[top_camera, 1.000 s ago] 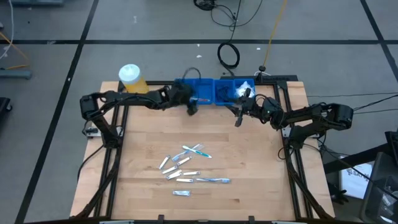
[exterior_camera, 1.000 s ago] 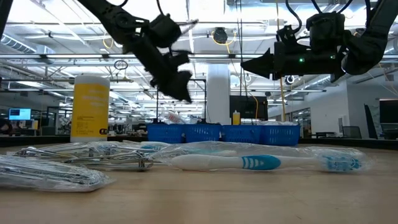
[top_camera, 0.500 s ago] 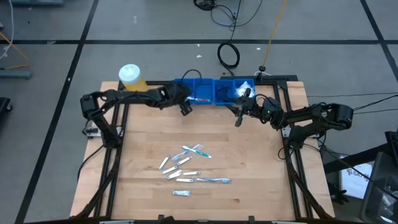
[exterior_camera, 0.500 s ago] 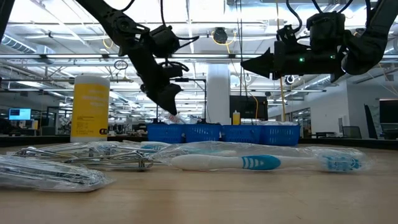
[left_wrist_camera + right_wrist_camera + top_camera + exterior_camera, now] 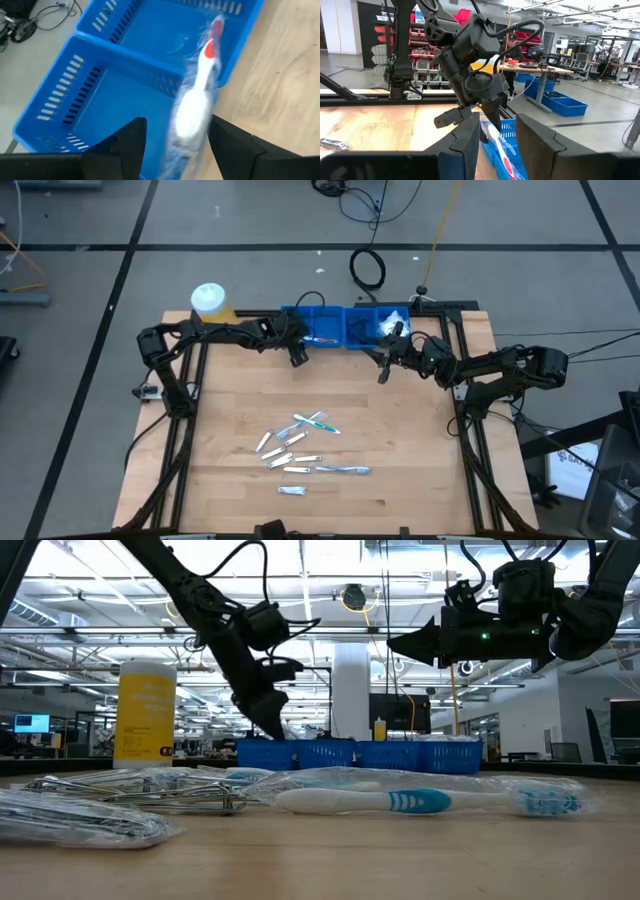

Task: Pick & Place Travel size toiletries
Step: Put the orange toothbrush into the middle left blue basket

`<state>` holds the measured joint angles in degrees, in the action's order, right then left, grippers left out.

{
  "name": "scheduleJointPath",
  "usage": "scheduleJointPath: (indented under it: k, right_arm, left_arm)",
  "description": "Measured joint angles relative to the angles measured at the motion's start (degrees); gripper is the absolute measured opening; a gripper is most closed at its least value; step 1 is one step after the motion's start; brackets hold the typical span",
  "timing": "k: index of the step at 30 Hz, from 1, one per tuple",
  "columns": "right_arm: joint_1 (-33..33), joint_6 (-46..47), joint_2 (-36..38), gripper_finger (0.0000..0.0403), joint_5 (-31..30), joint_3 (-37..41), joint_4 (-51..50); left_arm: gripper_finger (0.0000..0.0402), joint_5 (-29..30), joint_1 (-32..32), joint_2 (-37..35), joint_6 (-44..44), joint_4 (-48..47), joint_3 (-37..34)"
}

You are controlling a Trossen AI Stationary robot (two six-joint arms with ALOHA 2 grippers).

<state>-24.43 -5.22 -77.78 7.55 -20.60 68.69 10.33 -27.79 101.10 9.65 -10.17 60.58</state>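
A wrapped white toothbrush with red marks (image 5: pixel 197 100) lies in the left compartment of the blue tray (image 5: pixel 345 312), along its near wall, blurred in the left wrist view. My left gripper (image 5: pixel 175 127) stands open just above it, one finger on either side, pointing steeply down at the tray (image 5: pixel 268 728). I cannot see it touch the toothbrush. The other travel size toiletries (image 5: pixel 300 450), packets and a blue-white toothbrush (image 5: pixel 420 802), lie loose in the table's middle. My right gripper (image 5: pixel 382 372) hovers open near the tray's right half, pointing level toward the left arm.
A yellow jar with a white cap (image 5: pixel 210 305) stands at the far left, beside the tray. The tray sits along the table's far edge. Bare wood stretches between the tray and the pile of toiletries. Black frame rails run along both table sides.
My left gripper has sunk toward the tray's left compartment and shifted a little toward the table's left, tipping more steeply down. The toothbrush in the tray has stayed where it was.
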Motion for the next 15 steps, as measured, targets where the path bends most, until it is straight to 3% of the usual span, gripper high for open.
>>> scheduleJointPath:
  k: [6, 13, 15]
  right_arm:
    - [0.0, -0.11, 0.0, 0.0116, 0.0, 0.0, -0.04]
    - [0.0, -0.15, -0.01, 0.0116, 0.0, 0.0, -0.2]
    - [0.0, -0.15, 0.0, 0.0116, 0.0, 0.0, -0.2]
  left_arm:
    - [0.0146, 0.02, 0.28, -0.44, 0.76, 0.87, -0.02]
    - [0.0037, 0.16, 0.22, -0.5, 0.65, 0.69, 0.04]
    - [0.0035, 0.15, 0.24, -0.6, 0.28, 0.31, 0.56]
